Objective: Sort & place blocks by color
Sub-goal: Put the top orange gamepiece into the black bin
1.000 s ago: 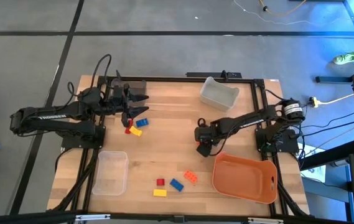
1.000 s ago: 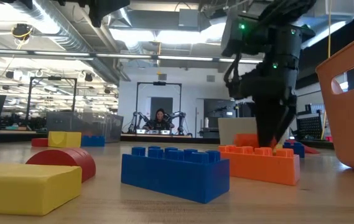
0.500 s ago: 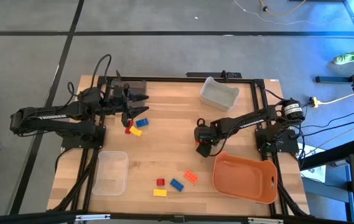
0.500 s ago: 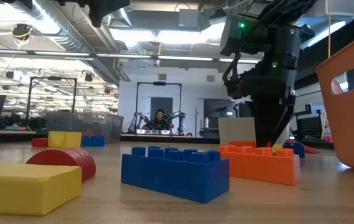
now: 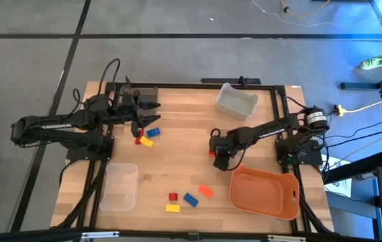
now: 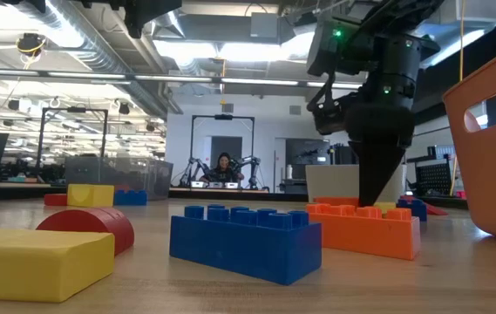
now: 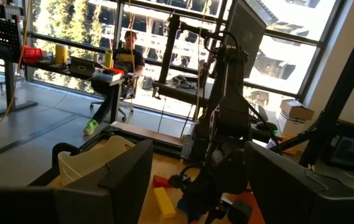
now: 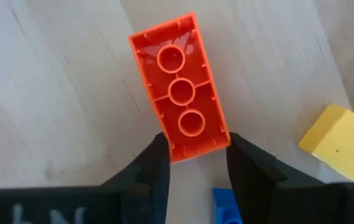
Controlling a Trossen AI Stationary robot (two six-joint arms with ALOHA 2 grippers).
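Observation:
My right gripper point(image 5: 219, 158) is in the middle-right of the table, pointing down and shut on an orange brick point(image 8: 180, 93) whose hollow underside faces the wrist camera. A yellow block point(image 8: 335, 142) and a blue one point(image 8: 225, 200) lie right beside it. My left gripper point(image 5: 154, 111) waits open near the far-left corner, above a red point(image 5: 139, 140), a yellow point(image 5: 146, 142) and a blue block point(image 5: 154, 132). Red point(image 5: 172, 196), blue point(image 5: 191, 199), orange point(image 5: 206, 191) and yellow point(image 5: 172, 208) blocks lie flat near the near edge. My right gripper pinches the orange brick at one short end point(image 8: 195, 144), one finger point(image 8: 158, 163) on each long side. The fingers come from above, pointing down, and stand upright across the brick. The brick reaches away from the fingertips; whether its far end rests on the table I cannot tell.
An orange tray point(image 5: 288, 202) stands at the near-right corner, close to my right gripper. A clear bin point(image 5: 120, 187) sits near-left, and a grey bin point(image 5: 236, 101) at the far edge. Bare wood lies between the two block groups. A person sits far behind the table point(image 6: 224, 166).
The right gripper has tipped a little. In the high view a red-orange end of the brick now shows at the gripper's left side, where some of it already showed a second ago. The left arm has kept still.

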